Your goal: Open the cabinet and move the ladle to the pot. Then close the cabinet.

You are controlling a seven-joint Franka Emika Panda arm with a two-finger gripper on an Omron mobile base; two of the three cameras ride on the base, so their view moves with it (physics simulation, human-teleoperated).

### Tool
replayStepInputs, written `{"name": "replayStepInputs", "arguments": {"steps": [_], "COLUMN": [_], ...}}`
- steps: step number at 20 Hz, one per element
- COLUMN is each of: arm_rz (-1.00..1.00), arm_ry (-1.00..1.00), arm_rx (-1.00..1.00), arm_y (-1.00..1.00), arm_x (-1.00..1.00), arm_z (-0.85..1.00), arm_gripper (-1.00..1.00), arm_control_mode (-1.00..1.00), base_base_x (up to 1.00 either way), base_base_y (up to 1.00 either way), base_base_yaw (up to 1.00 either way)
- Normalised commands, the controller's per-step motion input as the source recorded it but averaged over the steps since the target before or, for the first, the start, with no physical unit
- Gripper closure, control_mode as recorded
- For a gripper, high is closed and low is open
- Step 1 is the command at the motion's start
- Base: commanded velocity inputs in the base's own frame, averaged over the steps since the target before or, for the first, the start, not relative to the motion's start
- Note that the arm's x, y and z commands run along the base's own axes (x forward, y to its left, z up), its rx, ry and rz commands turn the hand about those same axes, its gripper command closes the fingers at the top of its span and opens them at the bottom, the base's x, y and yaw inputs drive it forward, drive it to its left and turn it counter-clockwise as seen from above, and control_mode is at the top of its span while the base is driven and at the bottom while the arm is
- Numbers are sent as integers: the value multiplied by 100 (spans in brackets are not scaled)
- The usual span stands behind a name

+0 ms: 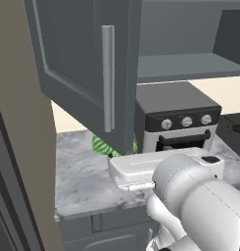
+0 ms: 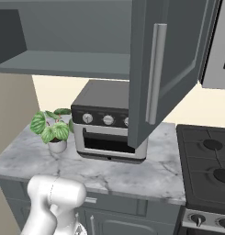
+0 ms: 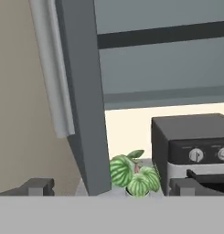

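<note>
Our gripper [image 3: 109,187] hangs spread and empty beside the open cabinet door [image 3: 81,91]; reaching in, we risk clipping it.

Both base views look forward and down over a grey marbled counter [image 1: 82,176] from behind the arm, left and right. They share a black and silver toaster oven [image 2: 107,124] and a green-leaved potted plant [image 2: 52,128]. The hand view sits close, facing the dark grey cabinet door's edge [image 3: 83,91].

Marble counter [image 2: 132,176], cream back wall [image 2: 54,89], toaster oven [image 2: 107,121], potted plant [image 2: 52,128], stove [image 2: 208,165]
</note>
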Motion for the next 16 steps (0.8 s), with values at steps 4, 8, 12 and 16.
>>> {"name": "replayStepInputs", "arguments": {"steps": [4, 8, 12, 16], "arm_rz": [0, 0, -2, -8], "arm_ry": [-24, -23, -20, -14], "arm_rx": [0, 0, 0, 0], "arm_y": [26, 36, 36, 23], "arm_x": [45, 15, 0, 11], "arm_z": [0, 0, 0, 0], "arm_gripper": [-100, -100, -100, -100], "arm_control_mode": [-100, -100, -100, -100], "base_base_x": [0, 0, 0, 0], "base_base_y": [0, 0, 0, 0], "base_base_yaw": [0, 0, 0, 0]}}
